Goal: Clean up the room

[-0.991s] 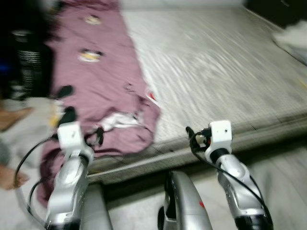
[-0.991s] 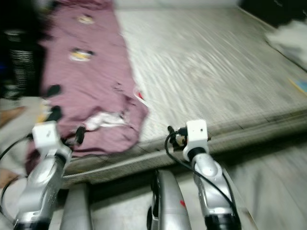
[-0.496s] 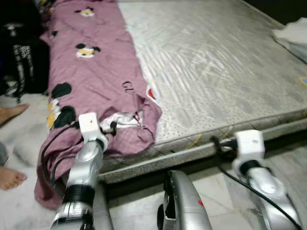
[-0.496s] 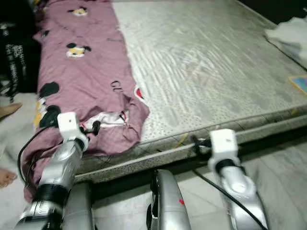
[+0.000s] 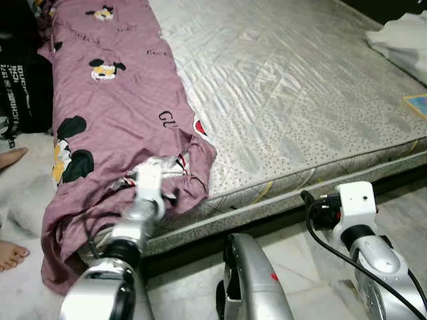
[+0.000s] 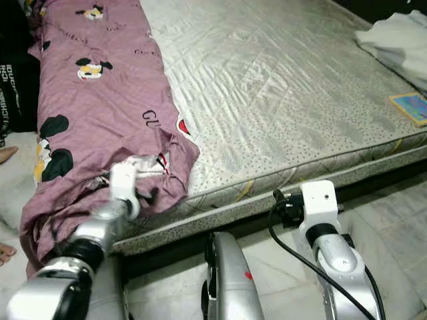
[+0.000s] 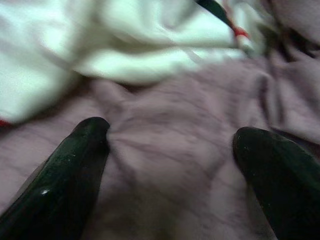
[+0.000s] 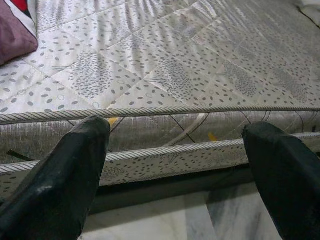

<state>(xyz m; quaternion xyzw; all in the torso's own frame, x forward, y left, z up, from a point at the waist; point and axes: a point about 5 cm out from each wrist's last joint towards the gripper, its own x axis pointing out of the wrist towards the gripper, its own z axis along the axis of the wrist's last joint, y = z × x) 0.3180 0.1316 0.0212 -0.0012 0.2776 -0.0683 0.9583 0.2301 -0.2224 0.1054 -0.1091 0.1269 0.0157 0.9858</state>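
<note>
A mauve bedsheet (image 5: 117, 107) printed with cartoon mice lies along the left side of the bare grey mattress (image 5: 287, 93). Its bunched end hangs over the front left corner, showing a white underside (image 7: 100, 45). My left gripper (image 7: 170, 132) is open and pushed against the mauve fabric just below that white fold; its wrist (image 5: 148, 181) sits at the bunched end. My right gripper (image 8: 175, 127) is open and empty, held low in front of the mattress's front edge (image 8: 165, 112), apart from it.
At the mattress's far right lie a white cloth (image 5: 400, 40) and a small colourful card (image 5: 417, 105). A black bag (image 5: 20, 73) stands left of the bed. A person's bare feet (image 5: 13, 253) rest on the pale floor at the left. My own torso (image 5: 250, 280) shows below.
My left arm has reached forward until its gripper meets the sheet's bunched end. My right arm has moved to the right. The camera has steadied and the blur is gone.
</note>
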